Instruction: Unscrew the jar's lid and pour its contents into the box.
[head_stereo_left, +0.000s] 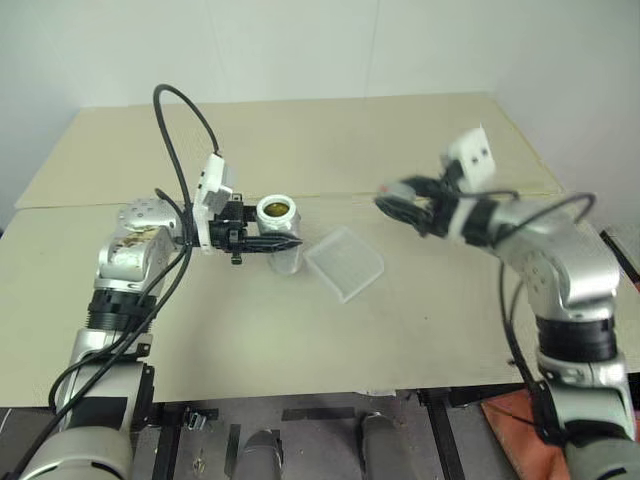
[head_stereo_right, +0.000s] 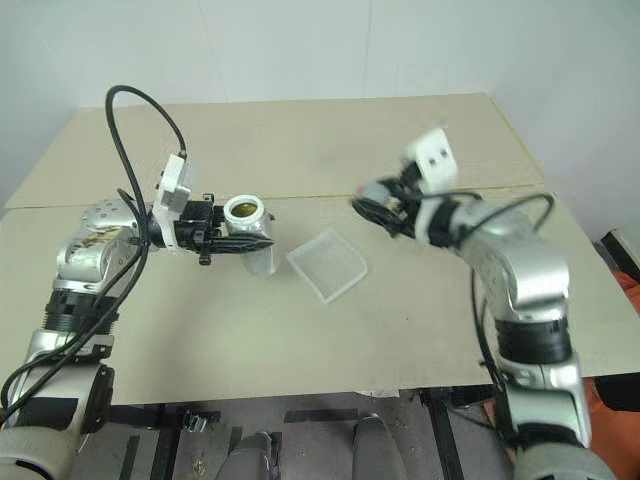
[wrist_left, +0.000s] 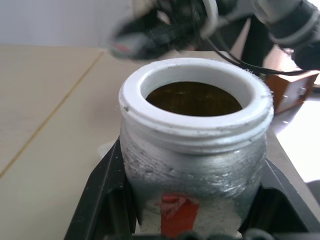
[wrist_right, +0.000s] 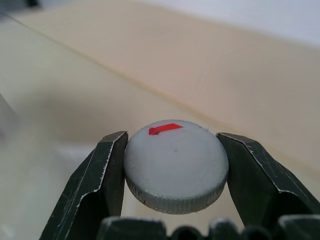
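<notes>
We see the jar (head_stereo_left: 277, 228) clamped upright between the left gripper (head_stereo_left: 262, 238)'s two black fingers, which close on its silvery body just below the white threaded neck, above the red label patch. Its mouth is open, showing something brownish inside; we cannot make out the contents as a separate bit. The jar hangs above the table (head_stereo_left: 300, 330), with the box (head_stereo_left: 344, 262) lying flat just beyond the fingertips, towards the other arm.

The lid (wrist_right: 175, 166) is off and pinched by its ribbed edge between the right gripper (head_stereo_left: 392, 204)'s fingers, red mark upward, well apart from the jar.

We judge the jar light and rigid, with a slightly rough metallic skin that should not slip readily; the hold on the body keeps the rim free for tipping. The frosty plastic box looks thin and light, so we expect it could slide if bumped. The pour calls for rolling the left wrist over the box.
</notes>
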